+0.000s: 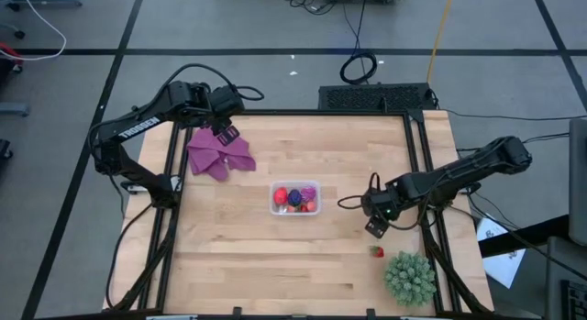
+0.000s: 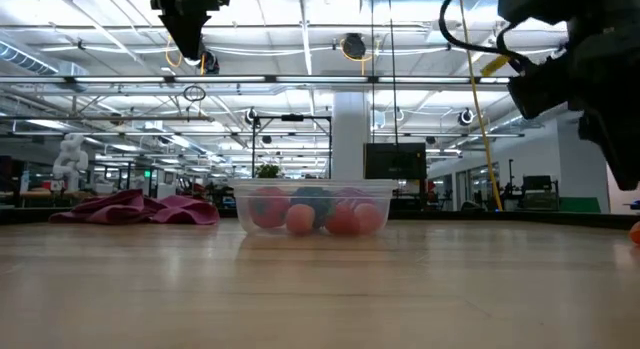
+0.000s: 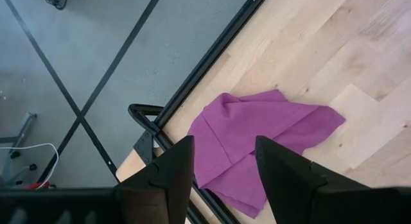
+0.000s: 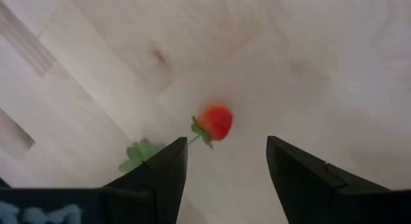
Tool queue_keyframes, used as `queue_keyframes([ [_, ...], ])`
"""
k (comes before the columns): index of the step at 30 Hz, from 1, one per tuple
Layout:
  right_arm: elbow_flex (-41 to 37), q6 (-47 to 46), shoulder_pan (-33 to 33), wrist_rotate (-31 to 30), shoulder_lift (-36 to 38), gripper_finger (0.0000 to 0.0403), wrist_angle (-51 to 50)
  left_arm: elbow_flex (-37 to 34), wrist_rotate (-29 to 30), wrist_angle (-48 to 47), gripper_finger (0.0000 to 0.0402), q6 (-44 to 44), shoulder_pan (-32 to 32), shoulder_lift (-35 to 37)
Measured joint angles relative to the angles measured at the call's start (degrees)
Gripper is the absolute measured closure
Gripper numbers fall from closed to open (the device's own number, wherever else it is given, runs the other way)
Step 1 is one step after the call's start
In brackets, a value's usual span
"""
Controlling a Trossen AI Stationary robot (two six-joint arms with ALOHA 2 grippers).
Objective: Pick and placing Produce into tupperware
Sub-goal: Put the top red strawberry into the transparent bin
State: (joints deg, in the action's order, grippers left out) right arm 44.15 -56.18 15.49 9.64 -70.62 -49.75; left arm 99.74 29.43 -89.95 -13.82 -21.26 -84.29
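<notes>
The clear tupperware (image 1: pixel 294 199) stands mid-table and holds several small toy fruits, red, magenta and dark blue (image 1: pixel 294 198); it also shows in the low view (image 2: pixel 312 206). A red toy strawberry (image 1: pixel 377 252) lies on the table near the right front; the right wrist view shows the strawberry (image 4: pixel 216 122) ahead of the fingers. My right gripper (image 1: pixel 376 227) is open, above the table just short of the strawberry, touching nothing. My left gripper (image 1: pixel 226 133) is open and empty, high over the far left corner above the purple cloth (image 1: pixel 219 154).
A green spiky plant (image 1: pixel 409 277) stands at the table's near right corner, close to the strawberry. The purple cloth (image 3: pixel 257 140) lies crumpled by the far left edge. Bare wood lies between the tub and the strawberry.
</notes>
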Motion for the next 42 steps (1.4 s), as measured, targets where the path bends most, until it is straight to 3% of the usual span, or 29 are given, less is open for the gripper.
queue_keyframes([
  [27,-2.61,-9.6,0.54,4.18,-0.05,0.0202,4.6,0.0,0.0,0.02,0.0229,-0.13,0.02,0.0],
  [42,-2.61,-9.28,1.88,4.17,-6.91,0.0202,7.89,0.0,0.02,0.02,0.0229,-0.24,0.02,0.0],
])
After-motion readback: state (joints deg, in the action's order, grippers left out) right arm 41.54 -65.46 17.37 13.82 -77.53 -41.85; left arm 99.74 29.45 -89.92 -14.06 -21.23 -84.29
